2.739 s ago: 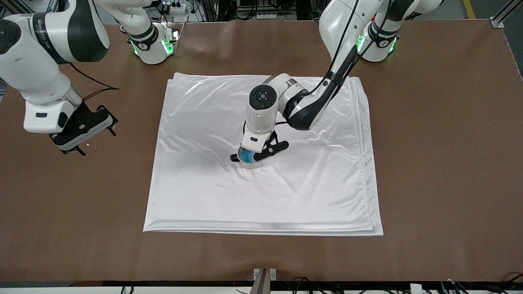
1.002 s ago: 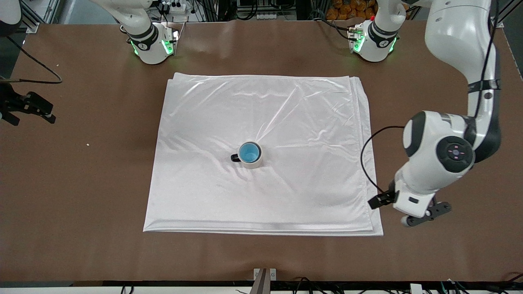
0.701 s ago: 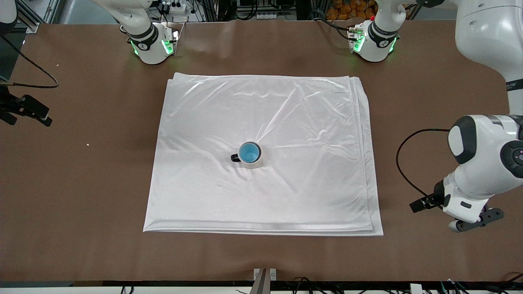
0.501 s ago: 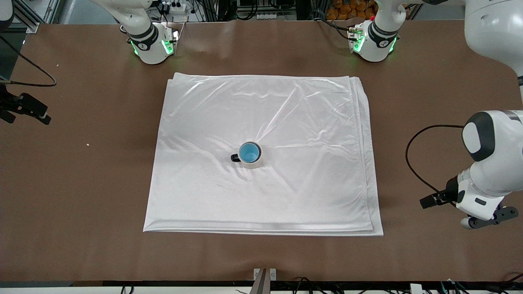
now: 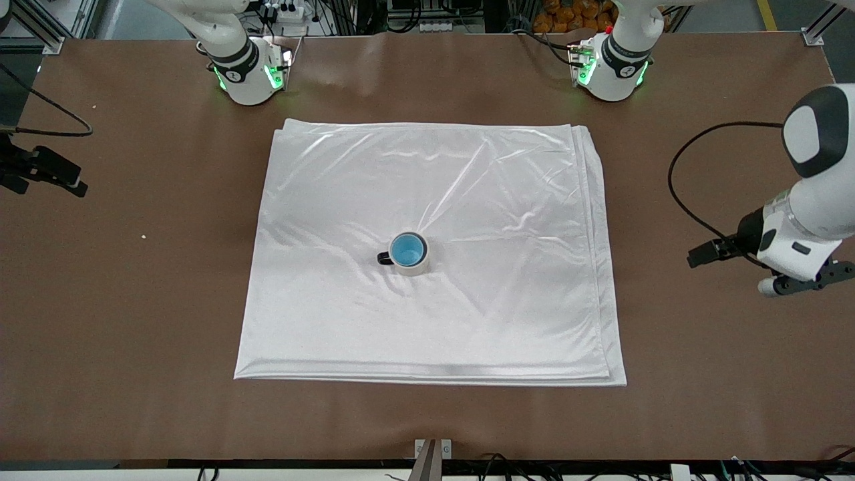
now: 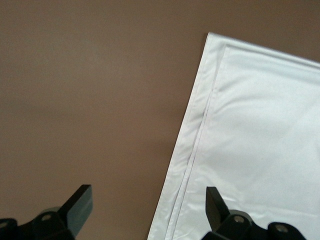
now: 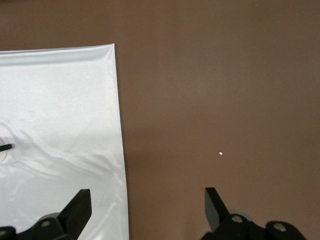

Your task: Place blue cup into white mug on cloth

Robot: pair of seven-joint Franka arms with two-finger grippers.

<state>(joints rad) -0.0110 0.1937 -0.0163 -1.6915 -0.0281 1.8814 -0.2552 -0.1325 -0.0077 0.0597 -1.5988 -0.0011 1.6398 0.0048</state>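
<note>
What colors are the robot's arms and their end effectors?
The left arm is glossy white with a dark grey round joint cap and a black cable looping off it. Both bases glow green. The left end effector and right end effector have black, wedge-shaped fingers on black brackets with screws.

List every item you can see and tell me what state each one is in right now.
blue cup: upright, nested inside the white mug.
white mug: upright on the cloth, holding the blue cup.
cloth: spread flat on the table, lightly wrinkled, layered edges.
left gripper: open, empty, over bare table beside the cloth's edge.
right gripper: open, empty, over the table at the right arm's end.
</note>
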